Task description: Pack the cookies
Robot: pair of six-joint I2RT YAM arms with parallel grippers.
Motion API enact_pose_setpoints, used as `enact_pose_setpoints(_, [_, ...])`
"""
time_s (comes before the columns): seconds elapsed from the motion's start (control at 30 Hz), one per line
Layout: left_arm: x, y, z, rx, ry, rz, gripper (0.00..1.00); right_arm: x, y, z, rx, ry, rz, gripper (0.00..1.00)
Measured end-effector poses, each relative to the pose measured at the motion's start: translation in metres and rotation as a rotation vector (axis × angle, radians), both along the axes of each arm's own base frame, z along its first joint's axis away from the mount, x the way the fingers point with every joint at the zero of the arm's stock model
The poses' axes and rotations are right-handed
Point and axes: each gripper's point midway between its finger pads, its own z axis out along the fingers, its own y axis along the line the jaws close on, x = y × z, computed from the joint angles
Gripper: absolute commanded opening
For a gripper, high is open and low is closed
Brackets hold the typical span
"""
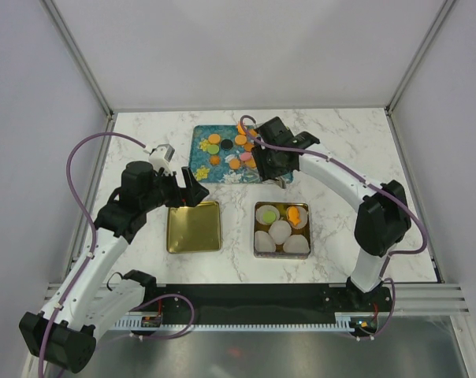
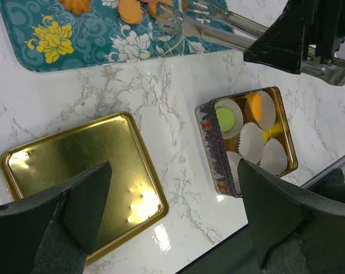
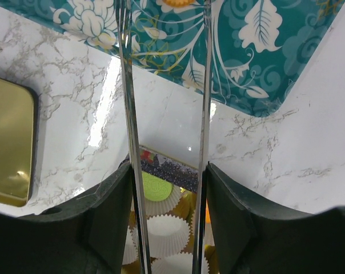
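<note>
Several cookies [image 1: 228, 146], orange, green and black discs, lie on the teal flowered tray [image 1: 200, 170]. A green cookie [image 2: 225, 119] and an orange cookie [image 2: 254, 104] sit in white paper cups inside the tin [image 1: 257, 236]. My right gripper [image 3: 168, 171] holds metal tongs [image 3: 127, 85], whose two arms stand apart and reach over the tray's near edge. The tong tips [image 2: 173, 20] hover beside orange cookies [image 2: 129, 10]. My left gripper [image 2: 172, 171] hangs open over the gold lid [image 2: 75, 165] with nothing in it.
The gold lid [image 1: 194, 227] lies left of the tin, between it and my left arm. Other white paper cups [image 1: 279, 231] fill the tin. The right arm [image 1: 340, 177] arches over the table's right side. Grey walls enclose the marble table.
</note>
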Motion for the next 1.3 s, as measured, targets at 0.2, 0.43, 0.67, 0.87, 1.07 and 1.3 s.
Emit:
enact_pose_setpoints(0.2, [0.000, 0.000, 0.000, 0.001, 0.000, 0.001, 1.00, 0.012, 0.003, -0.018, -0.033, 0.004, -0.004, 0.58])
enact_pose_setpoints(0.43, [0.000, 0.000, 0.000, 0.002, -0.001, 0.003, 1.00, 0.024, 0.007, -0.032, -0.064, 0.006, -0.009, 0.50])
enact_pose_setpoints(0.67, [0.000, 0.000, 0.000, 0.002, -0.001, 0.003, 1.00, 0.029, 0.008, -0.030, -0.063, -0.005, -0.014, 0.47])
enact_pose_setpoints(0.87, [0.000, 0.000, 0.000, 0.002, -0.001, 0.003, 1.00, 0.030, 0.007, -0.029, -0.066, -0.010, -0.018, 0.37])
enact_pose_setpoints(1.07, [0.000, 0.000, 0.000, 0.002, -0.001, 0.003, 1.00, 0.021, -0.004, -0.013, -0.058, -0.029, -0.030, 0.36])
enact_pose_setpoints(1.3, [0.000, 0.000, 0.000, 0.001, 0.000, 0.002, 1.00, 0.006, -0.023, 0.026, -0.017, -0.095, -0.052, 0.36])
